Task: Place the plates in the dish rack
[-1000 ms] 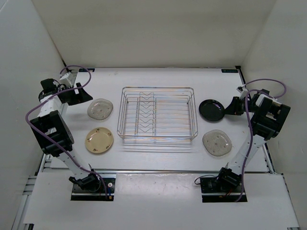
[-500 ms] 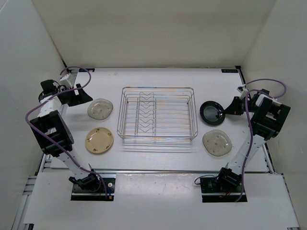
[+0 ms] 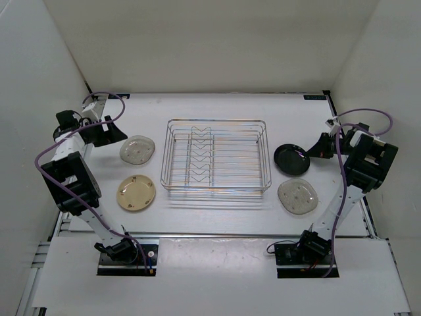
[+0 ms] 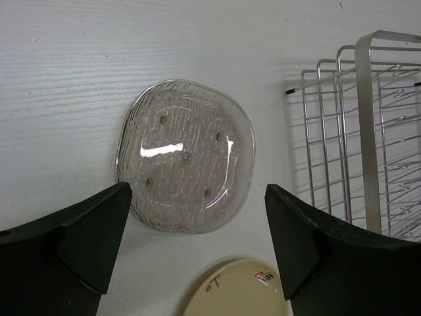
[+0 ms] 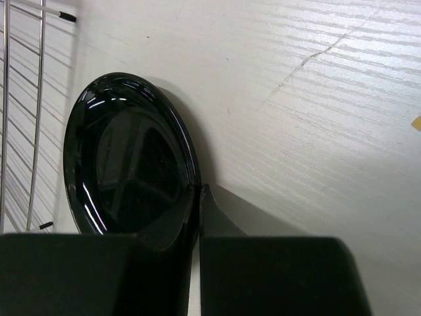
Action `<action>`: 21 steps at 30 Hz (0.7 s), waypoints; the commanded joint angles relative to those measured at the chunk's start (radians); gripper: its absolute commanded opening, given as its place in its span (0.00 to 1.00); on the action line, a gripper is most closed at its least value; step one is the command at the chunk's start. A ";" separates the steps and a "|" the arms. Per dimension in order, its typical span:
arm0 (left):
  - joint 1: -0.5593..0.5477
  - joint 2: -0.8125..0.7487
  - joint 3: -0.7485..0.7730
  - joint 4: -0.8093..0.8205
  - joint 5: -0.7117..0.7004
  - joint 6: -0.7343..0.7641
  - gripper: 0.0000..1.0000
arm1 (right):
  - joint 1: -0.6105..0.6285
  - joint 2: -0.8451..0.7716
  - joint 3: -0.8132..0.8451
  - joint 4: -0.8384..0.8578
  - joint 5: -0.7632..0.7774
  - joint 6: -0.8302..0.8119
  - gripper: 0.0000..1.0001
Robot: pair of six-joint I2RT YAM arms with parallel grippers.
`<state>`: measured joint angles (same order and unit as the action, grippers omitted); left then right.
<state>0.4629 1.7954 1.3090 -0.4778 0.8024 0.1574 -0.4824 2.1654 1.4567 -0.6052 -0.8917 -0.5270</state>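
right gripper [image 5: 198, 197] is clamped on the black plate [image 5: 125, 164] rim near the table [image 3: 217, 105] right edge, plate still lying about flat on the table with the dish rack [image 3: 216, 121] beside it, while left gripper [image 4: 197, 197] hangs spread wide over a translucent plate [image 4: 185, 155] near the left edge.

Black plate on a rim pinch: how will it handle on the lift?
Probably stiff: the black plate shows no flex with the right end effector shut on its rim. Likely slippery, given the glossy reflections. Pinched at one edge only, it may pivot.
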 commanded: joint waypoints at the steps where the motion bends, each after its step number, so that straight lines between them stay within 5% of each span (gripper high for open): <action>1: 0.006 -0.047 -0.013 0.007 0.044 0.016 0.93 | -0.004 -0.062 -0.022 0.094 0.020 0.064 0.00; 11: 0.006 -0.056 -0.013 0.007 0.054 0.016 0.92 | 0.091 -0.206 0.094 0.183 0.286 0.240 0.00; 21: 0.006 -0.085 -0.031 0.007 0.081 0.025 0.92 | 0.267 -0.269 0.347 0.107 0.612 0.211 0.00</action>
<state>0.4629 1.7782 1.2835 -0.4782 0.8326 0.1646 -0.2600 1.9739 1.7191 -0.4801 -0.4080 -0.3141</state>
